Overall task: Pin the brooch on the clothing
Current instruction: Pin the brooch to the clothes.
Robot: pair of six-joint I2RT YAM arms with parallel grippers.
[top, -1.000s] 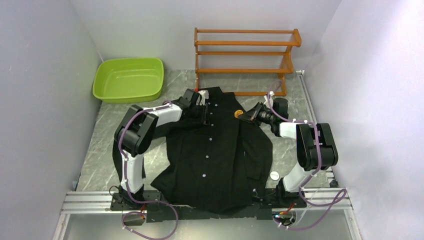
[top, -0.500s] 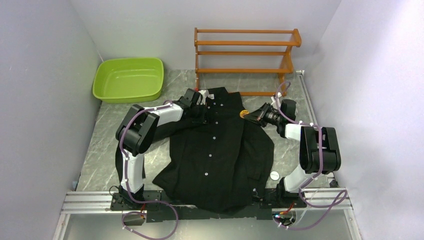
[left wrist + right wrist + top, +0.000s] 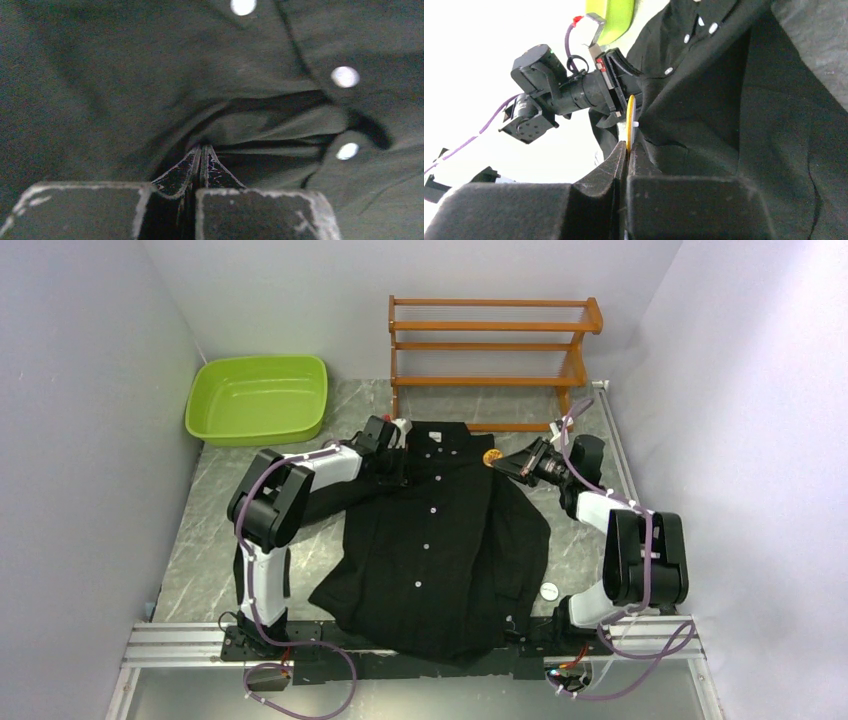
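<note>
Shirt (image 3: 440, 550) spread flat, hem by the arm bases; it has slid slightly farther back than a second ago. Left gripper (image 3: 201, 151), apart before, now pinched shut on a fold beside the buttons. Right gripper (image 3: 626, 150) clamped on brooch (image 3: 491, 456), which has shifted outward to the shoulder edge on its side. Green tub (image 3: 258, 398) beyond, unmoved.

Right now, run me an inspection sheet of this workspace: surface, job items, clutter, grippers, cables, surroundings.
Surface: grey marbled table, largely covered by the garment.
Job's things: black shirt spread out, collar toward the back; orange brooch at its edge, not visibly pinned.
Clutter: small white round item beside the shirt.
Grippers: left gripper shut on a shirt fold; right gripper shut on the brooch.
Cables: purple cables loop along both arms.
Surroundings: green basin, wooden rack, plain walls.
</note>
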